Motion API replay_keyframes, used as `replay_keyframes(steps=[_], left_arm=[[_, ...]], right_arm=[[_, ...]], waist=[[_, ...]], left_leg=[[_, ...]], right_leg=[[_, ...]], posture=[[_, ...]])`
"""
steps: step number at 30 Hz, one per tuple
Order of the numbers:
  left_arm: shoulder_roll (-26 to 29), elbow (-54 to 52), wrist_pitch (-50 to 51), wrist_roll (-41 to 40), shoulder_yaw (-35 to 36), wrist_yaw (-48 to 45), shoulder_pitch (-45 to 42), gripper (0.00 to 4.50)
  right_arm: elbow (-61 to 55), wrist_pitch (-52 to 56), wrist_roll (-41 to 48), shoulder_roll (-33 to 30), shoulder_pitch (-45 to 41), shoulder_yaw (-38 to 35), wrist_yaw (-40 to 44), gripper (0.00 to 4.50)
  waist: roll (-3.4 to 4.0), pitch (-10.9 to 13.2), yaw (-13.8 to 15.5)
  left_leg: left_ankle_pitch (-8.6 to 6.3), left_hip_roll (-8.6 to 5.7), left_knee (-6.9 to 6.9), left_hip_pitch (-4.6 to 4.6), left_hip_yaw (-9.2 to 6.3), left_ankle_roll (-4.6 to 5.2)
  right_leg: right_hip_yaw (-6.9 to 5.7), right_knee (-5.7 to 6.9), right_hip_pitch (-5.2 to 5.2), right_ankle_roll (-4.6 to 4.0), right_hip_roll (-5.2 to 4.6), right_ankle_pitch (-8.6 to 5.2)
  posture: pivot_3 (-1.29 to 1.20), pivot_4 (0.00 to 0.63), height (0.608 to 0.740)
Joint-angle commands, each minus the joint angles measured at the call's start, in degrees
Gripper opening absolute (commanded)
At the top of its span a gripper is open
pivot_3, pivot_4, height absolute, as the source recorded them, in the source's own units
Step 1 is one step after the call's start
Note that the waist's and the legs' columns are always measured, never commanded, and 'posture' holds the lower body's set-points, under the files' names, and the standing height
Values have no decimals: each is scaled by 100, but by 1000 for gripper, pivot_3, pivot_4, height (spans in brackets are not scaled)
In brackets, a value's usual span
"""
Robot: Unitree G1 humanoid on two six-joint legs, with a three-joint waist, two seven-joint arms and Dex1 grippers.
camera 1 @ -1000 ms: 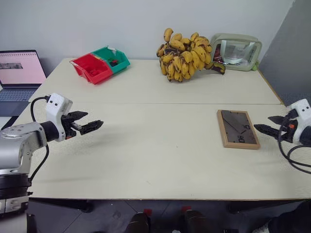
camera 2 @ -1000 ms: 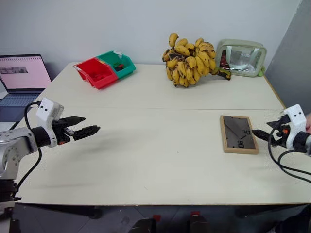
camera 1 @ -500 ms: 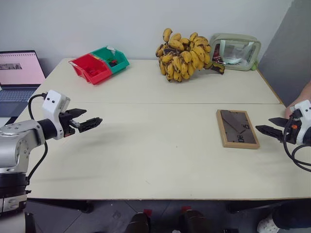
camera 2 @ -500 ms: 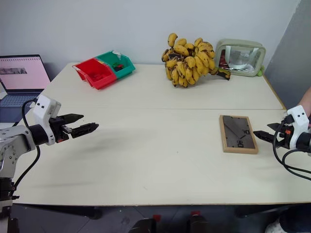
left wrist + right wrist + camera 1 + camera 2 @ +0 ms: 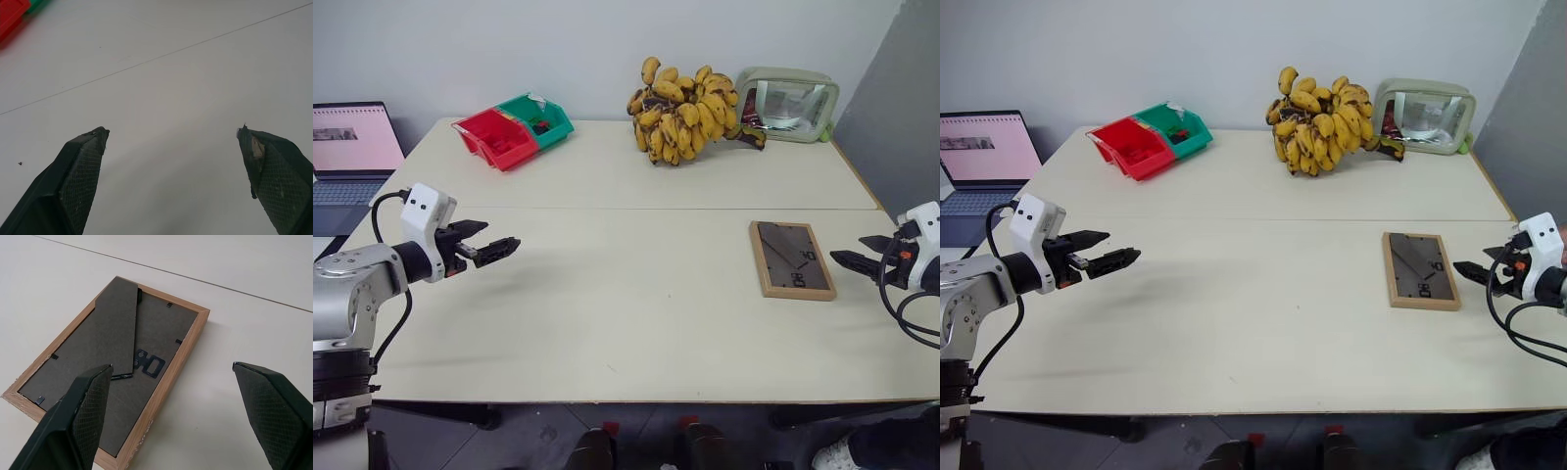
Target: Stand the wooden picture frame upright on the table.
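The wooden picture frame [image 5: 791,258] lies flat, face down, on the right part of the cream table [image 5: 626,294]; its dark back board and folded easel stand [image 5: 117,325] face up. My right gripper [image 5: 860,253] hovers open just to the right of the frame, pointing at it without touching, its fingers [image 5: 80,406] spread wide. Far away over the table's left side my left gripper [image 5: 494,248] stands open, nothing between its fingertips [image 5: 85,161].
A big bunch of bananas [image 5: 685,110] and a pale-green rounded bag with a clear window stand at the back right. Red and green bins [image 5: 514,129] sit at the back left. A laptop [image 5: 352,147] is off the table's left edge. A seam [image 5: 607,209] crosses the tabletop.
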Motion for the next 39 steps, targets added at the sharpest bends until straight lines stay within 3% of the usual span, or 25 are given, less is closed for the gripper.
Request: replay_keyframes(steps=[1, 6, 11, 17, 23, 30, 39], left_arm=[[-62, -190, -65, -130, 135, -7, -128, 4500], [-464, -375, -85, -150, -159, 93, -267, 3559], [-1271, -528, -101, 5, -776, 402, -731, 2596], [-1670, -721, -45, 12, -1074, 487, -841, 1334], [-1841, -1218, 273, -31, -1328, 579, -678, 23], [-1692, -1662, 521, -258, -1258, 429, -304, 23], [-1029, -2212, 838, -587, -920, 88, 325, 23]], right_arm=[[126, -234, -27, -56, -164, -142, -72, 3705], [523, -591, -540, -44, -230, 86, -593, 2522], [771, -913, -1025, 213, -313, 328, -1310, 1460], [1001, -1229, -1271, 666, -500, 562, -1693, 11], [1731, -1564, -1443, 1080, -995, 747, -1895, 0], [2493, -1777, -1379, 1483, -1465, 832, -1657, 0], [2594, -1957, -1309, 1985, -1766, 1019, -799, 0]], waist=[[0, 0, 0], [0, 0, 4], [0, 0, 31], [0, 0, -25], [1, -1, -40], [1, -1, -60], [1, -1, -162]], left_leg=[[0, 0, 0, 0, 0, 0], [0, -1, 3, 0, 0, 0], [1, -5, 10, 0, 0, -1], [1, -6, 10, 1, 6, -1], [1, -6, 12, 3, 6, -1], [1, -5, 12, 3, 6, -1], [1, 0, 11, 10, 6, -1]], right_leg=[[0, 0, 0, 0, 0, 0], [0, 0, 2, 1, -2, 0], [-1, 0, 7, 9, -6, 6], [4, 0, 7, 11, -6, 8], [7, 4, 8, 11, -3, 9], [7, 2, 9, 11, -6, 9], [9, 4, 9, 4, 16, 13]], posture=[[0, 150, 740], [0, 150, 740], [0, 150, 740], [0, 150, 740], [0, 150, 740], [0, 150, 740], [0, 150, 740]])
